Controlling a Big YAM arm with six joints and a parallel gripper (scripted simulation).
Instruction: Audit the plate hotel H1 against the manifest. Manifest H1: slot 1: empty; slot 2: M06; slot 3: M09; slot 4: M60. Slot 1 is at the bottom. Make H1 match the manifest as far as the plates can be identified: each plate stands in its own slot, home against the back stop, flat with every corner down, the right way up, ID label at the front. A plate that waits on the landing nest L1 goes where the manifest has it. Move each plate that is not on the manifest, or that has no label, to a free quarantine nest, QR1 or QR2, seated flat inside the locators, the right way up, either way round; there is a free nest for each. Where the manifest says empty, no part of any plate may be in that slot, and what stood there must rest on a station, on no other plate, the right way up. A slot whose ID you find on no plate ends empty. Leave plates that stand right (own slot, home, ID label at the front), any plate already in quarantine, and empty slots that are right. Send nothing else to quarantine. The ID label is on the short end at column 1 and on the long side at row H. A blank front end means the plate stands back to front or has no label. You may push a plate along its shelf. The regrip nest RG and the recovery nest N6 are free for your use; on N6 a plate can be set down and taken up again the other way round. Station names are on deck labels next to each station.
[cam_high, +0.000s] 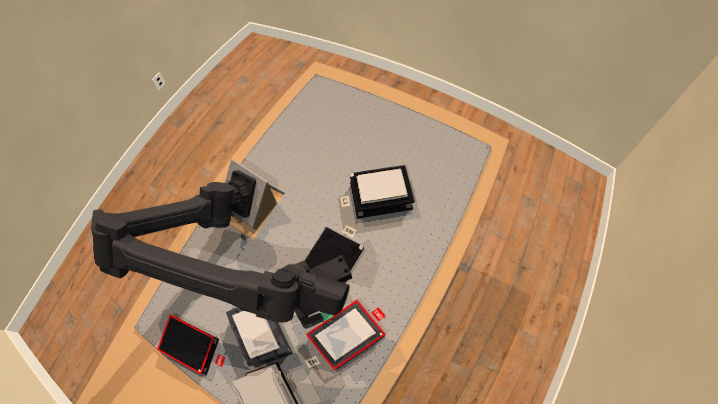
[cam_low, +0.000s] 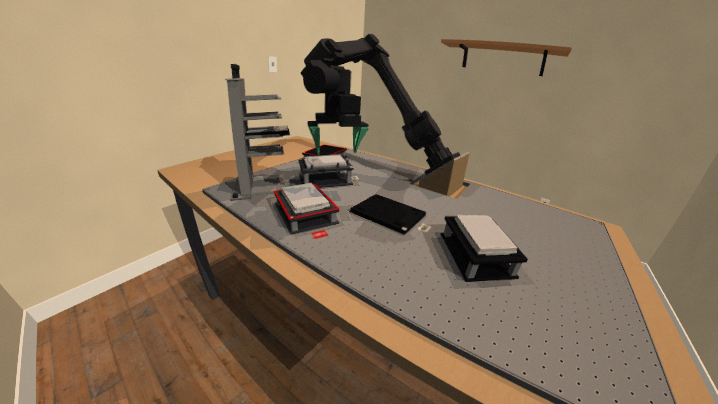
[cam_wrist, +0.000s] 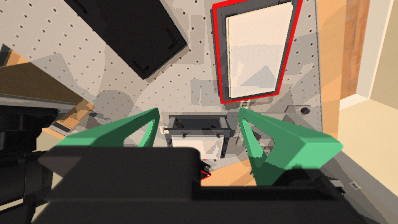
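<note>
The plate hotel H1 (cam_low: 240, 140) (cam_high: 261, 387) stands at the table's left end. A dark plate (cam_low: 271, 131) lies on its second shelf from the bottom; the other shelves look bare from this side. My gripper (cam_low: 336, 141) (cam_wrist: 198, 111) is open and empty. It hangs well above the table, beside a black nest (cam_low: 326, 176) (cam_high: 235, 321) that holds a white-topped plate (cam_low: 325, 161) (cam_high: 257, 334) (cam_wrist: 196, 148). Another plate (cam_high: 346, 334) (cam_low: 305, 197) (cam_wrist: 255, 50) lies in a red-rimmed quarantine nest (cam_high: 315, 342) (cam_low: 281, 203). A third plate (cam_high: 381, 184) (cam_low: 485, 234) lies on the landing nest (cam_high: 384, 207) (cam_low: 482, 268).
A second red-rimmed quarantine nest (cam_high: 185, 344) (cam_low: 323, 149) is empty beyond my gripper. A flat black nest (cam_high: 333, 250) (cam_low: 386, 212) (cam_wrist: 132, 30) lies mid-table. The arm's base sits on a wooden wedge (cam_low: 446, 175) at the back edge.
</note>
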